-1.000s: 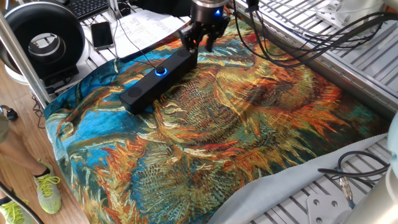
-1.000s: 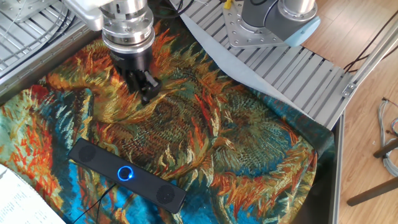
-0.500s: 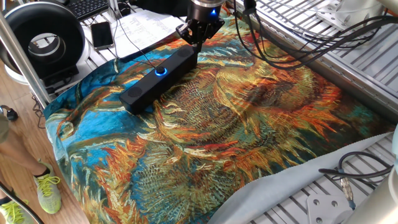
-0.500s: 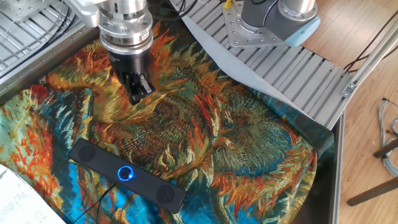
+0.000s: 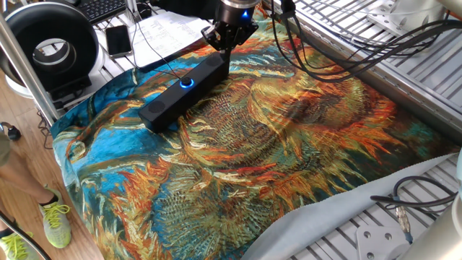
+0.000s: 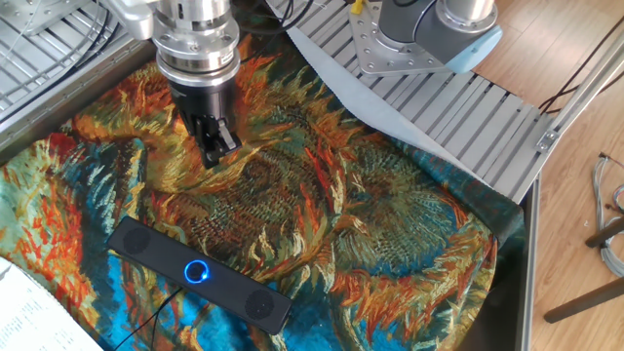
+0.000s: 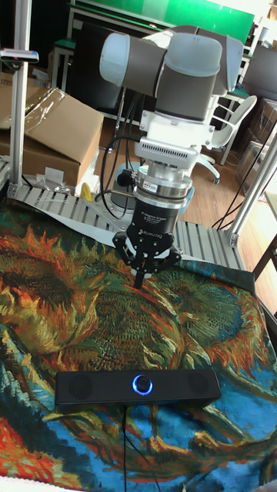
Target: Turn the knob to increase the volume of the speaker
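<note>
From one fixed view I see the long matte-black bar speaker (image 5: 185, 92) on the sunflower-print cloth (image 5: 289, 144), its blue-ringed black knob (image 5: 187, 82) lit; my two-finger gripper (image 5: 226, 45) hangs at its one o'clock end. The other fixed view puts the gripper (image 6: 213, 156) at twelve o'clock, well apart. In the tall view the fingers (image 7: 141, 277) are pressed together, empty.

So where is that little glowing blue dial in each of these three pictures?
One fixed view: the knob sits upper left of centre, midway along the speaker.
The other fixed view: the knob is at lower left, near the bottom edge.
Tall fixed view: the knob is in the lower half, centred on the speaker.
Shared landmark: the gripper, which hangs above the sunflower cloth in all three, off the knob.
</note>
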Tool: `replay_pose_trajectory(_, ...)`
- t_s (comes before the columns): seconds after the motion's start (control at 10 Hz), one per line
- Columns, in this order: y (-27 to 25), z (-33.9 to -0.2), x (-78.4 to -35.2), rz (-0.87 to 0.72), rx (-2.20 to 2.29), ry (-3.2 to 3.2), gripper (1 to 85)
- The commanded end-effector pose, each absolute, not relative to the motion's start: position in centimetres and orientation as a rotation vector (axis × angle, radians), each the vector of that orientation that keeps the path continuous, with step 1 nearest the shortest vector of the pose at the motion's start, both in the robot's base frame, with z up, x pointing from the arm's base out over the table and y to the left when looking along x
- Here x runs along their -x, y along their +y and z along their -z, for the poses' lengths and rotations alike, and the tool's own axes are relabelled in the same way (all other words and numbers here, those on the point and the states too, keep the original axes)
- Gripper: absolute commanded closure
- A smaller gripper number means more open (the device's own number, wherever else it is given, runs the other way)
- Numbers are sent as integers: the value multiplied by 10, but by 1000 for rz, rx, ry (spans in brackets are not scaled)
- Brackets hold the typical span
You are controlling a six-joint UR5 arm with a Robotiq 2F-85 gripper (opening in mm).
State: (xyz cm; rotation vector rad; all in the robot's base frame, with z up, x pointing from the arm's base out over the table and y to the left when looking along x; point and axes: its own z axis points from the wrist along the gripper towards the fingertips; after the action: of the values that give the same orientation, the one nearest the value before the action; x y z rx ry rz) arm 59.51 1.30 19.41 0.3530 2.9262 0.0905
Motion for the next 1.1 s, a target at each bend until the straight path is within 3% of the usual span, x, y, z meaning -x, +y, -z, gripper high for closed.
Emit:
replay_pose_trajectory(0.0,9,-196,-598,-73,-321,2916,830)
replay_pose_trajectory(1.0,2,-195,-594,-32,-359,2924,833)
